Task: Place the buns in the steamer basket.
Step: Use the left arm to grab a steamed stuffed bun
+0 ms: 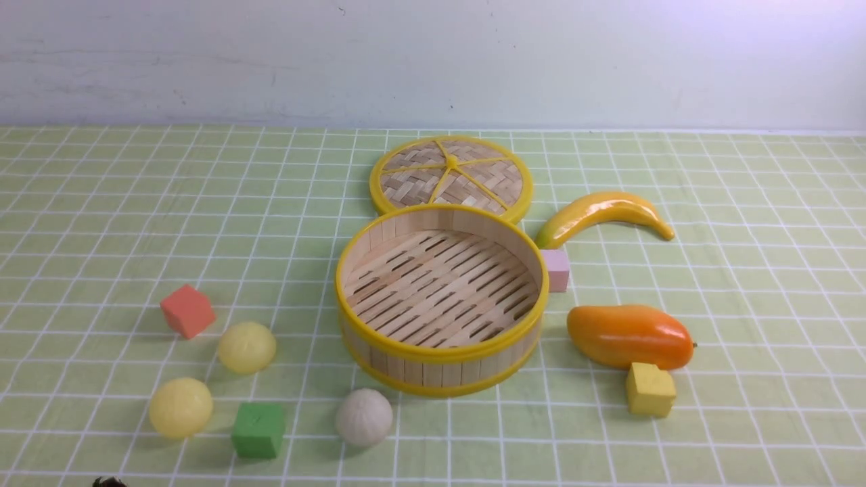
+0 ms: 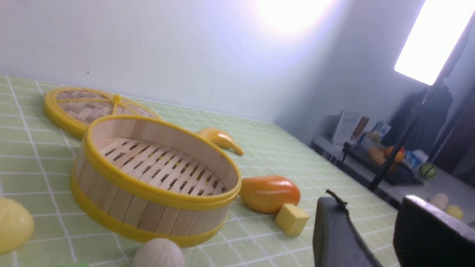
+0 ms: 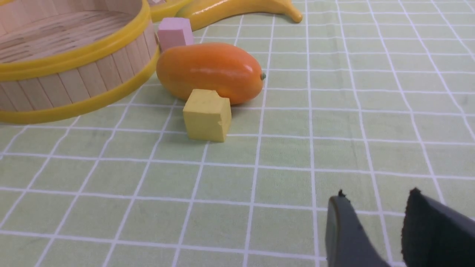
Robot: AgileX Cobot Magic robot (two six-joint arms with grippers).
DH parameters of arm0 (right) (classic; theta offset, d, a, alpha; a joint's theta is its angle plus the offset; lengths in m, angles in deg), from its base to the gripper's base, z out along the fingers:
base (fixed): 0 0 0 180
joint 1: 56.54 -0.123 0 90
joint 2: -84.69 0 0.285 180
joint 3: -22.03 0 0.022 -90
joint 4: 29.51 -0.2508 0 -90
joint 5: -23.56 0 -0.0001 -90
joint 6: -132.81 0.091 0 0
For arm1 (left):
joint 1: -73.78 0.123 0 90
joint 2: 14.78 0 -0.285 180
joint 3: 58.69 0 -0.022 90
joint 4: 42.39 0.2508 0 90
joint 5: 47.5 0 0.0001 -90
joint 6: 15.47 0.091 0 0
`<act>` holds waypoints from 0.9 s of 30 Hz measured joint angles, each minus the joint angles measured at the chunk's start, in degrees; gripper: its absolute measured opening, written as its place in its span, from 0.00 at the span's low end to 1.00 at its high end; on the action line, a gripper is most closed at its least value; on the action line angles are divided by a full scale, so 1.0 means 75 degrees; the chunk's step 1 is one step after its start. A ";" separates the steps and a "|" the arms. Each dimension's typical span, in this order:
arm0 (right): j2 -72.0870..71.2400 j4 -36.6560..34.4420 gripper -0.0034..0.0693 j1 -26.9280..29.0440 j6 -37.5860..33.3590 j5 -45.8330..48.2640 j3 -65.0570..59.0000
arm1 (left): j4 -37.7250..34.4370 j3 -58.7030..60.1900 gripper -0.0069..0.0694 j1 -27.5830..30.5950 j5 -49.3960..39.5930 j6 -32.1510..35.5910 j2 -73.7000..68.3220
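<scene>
Lying loose, the buns point(image 1: 246, 347) point(image 1: 180, 407) point(image 1: 364, 416) sit at seven o'clock of the steamer basket point(image 1: 440, 353). Left fingers point(image 2: 334, 237) and right fingers point(image 3: 345, 233) stand spread, empty.

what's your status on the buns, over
Left gripper and right gripper open, empty. Yellow buns and white bun on the cloth, steamer basket empty. Green cube sits between buns; lid off.

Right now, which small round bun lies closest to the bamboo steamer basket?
The off-white pleated bun, just before the bamboo steamer basket; both smooth pale yellow buns sit farther left.
</scene>
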 joint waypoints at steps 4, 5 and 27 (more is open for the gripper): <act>0.0000 0.0000 0.38 0.0000 0.0000 0.0000 0.0000 | -0.0231 0.0000 0.40 0.0000 0.0319 -0.0885 0.0000; 0.0000 0.0000 0.38 0.0000 0.0000 0.0000 0.0000 | -0.0326 0.0000 0.40 0.0000 0.0583 -0.0960 0.0000; 0.0000 0.0000 0.38 0.0000 0.0000 0.0000 0.0000 | 0.1348 -0.7011 0.07 0.0401 -0.7634 -0.0481 -0.8444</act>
